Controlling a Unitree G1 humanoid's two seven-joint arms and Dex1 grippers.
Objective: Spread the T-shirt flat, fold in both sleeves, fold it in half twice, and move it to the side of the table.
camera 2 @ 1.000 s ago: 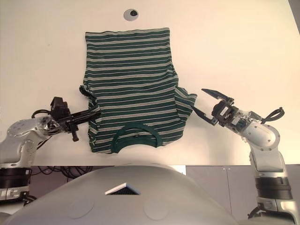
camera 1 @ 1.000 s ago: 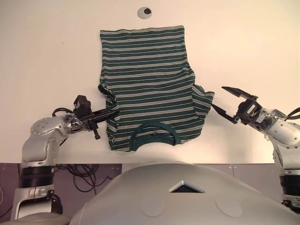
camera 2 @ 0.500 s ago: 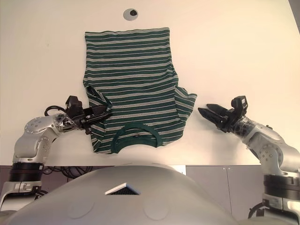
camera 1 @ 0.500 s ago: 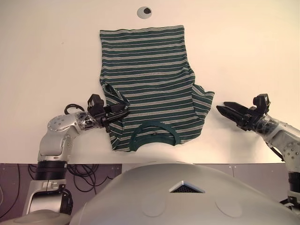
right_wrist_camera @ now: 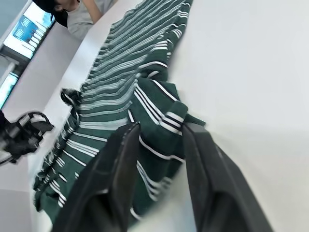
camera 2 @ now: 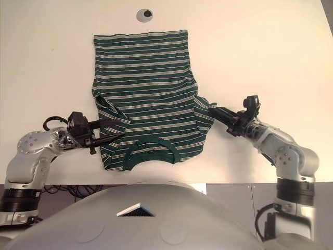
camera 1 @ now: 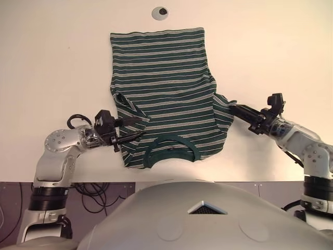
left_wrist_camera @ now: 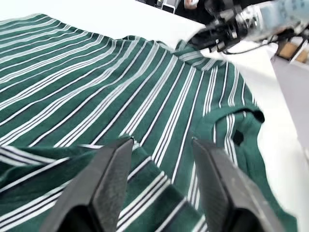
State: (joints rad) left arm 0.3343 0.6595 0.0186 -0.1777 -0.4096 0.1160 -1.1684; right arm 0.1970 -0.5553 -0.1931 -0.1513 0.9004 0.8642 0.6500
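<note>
Green cloth with thin white stripes lies on the white table (camera 1: 52, 52): it is one T-shirt (camera 1: 164, 73), in the middle between the left and the right edge. Its collar (camera 1: 171, 149) is close to the near edge and its hem points to the far edge. The body is mostly flat, with some wrinkles near the two sleeves.

The left arm comes in low from the left side, bent at the elbow, with the forearm almost level with the table top. The left claw (camera 1: 134, 128) points toward the middle of the shirt and is over the left sleeve (camera 1: 124, 102), which is folded in on the body. Its two fingers are spread apart, with striped cloth seen under and between them in the left wrist view; I cannot tell if they touch the cloth.

The right arm comes from the right side, also low and bent, with the wrist stretched toward the shirt. The right claw (camera 1: 235, 108) is at the outer edge of the right sleeve (camera 1: 222, 110), which sticks out a little and is bunched. Its fingers (right_wrist_camera: 120, 169) are apart, one on each side of the sleeve edge, not pressed together.

One small round cap (camera 1: 161, 12) sits in the table near the far edge, just beyond the hem.
</note>
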